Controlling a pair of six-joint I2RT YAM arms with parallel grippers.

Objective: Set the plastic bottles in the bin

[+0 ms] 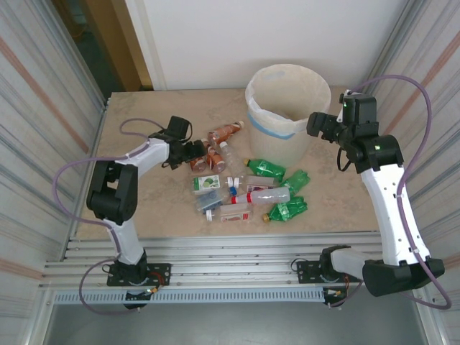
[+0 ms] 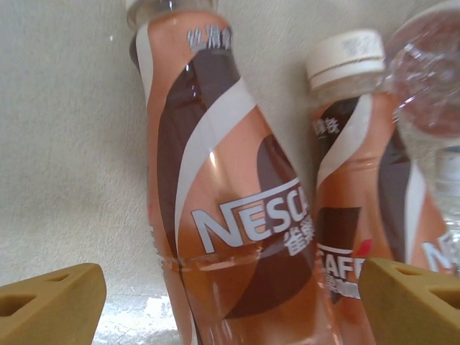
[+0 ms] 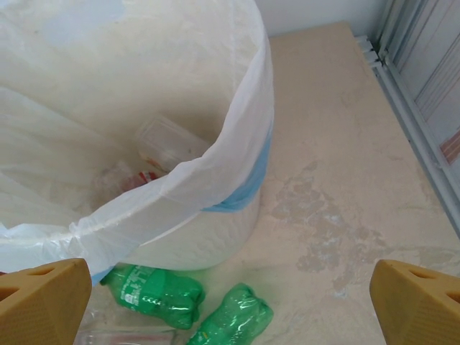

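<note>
Bottles (image 1: 262, 195) are scattered on the bench (image 1: 144, 215) in front of the bin (image 1: 267, 118) and to its left. A clear container (image 3: 169, 144) is seen inside the liner. One brown bottle (image 2: 215, 215), left of the bin, is straddled by the left gripper (image 2: 230, 309). Its jaws are spread wide, one on each side of the body with a gap visible at both, so nothing is gripped yet. The long axis runs straight away from that gripper, cap at the far end and crosswise to the closing line, which is judged to suit a squeeze on the body. A second brown bottle (image 2: 352, 215) lies just beside it and could be caught too. The right gripper (image 3: 230, 305) is held fully open and empty at the bin's right rim, well apart from both, so the left arm is nearer.
</note>
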